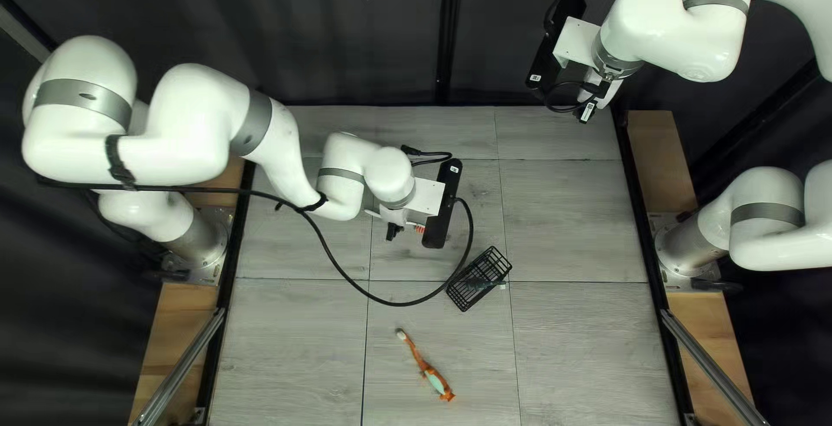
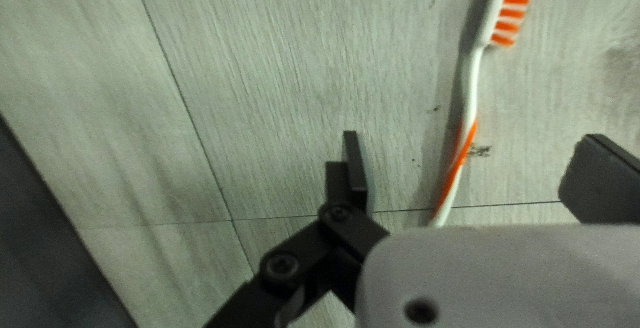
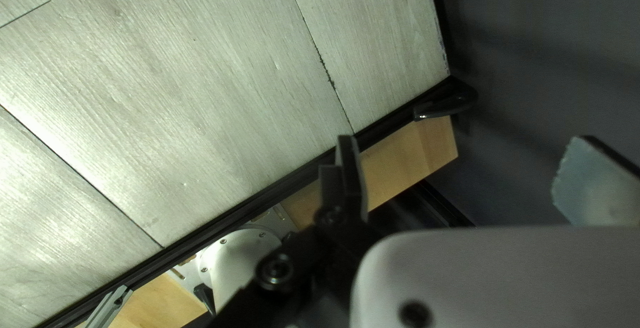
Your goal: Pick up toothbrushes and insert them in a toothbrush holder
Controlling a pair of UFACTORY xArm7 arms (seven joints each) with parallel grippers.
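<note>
My left gripper [image 1: 406,232] hangs over the table's middle in the top left view. In its wrist view the left gripper [image 2: 460,178] is open, and an orange and white toothbrush [image 2: 471,98] lies on the table between and ahead of its fingers, the handle's end hidden by the mount. A second toothbrush [image 1: 426,367], orange with a pale green patch, lies nearer the table's near edge. The black mesh holder [image 1: 479,279] lies between the two. My right gripper [image 1: 588,112] is raised at the far right edge; in its wrist view the right gripper [image 3: 457,178] stands open, holding nothing.
A black cable [image 1: 334,257] from my left arm loops across the table and passes by the holder. Black rails edge the table [image 1: 581,339] at both sides, with wooden boards [image 1: 663,162] beyond them. A dark curtain [image 1: 347,27] hangs behind the far edge.
</note>
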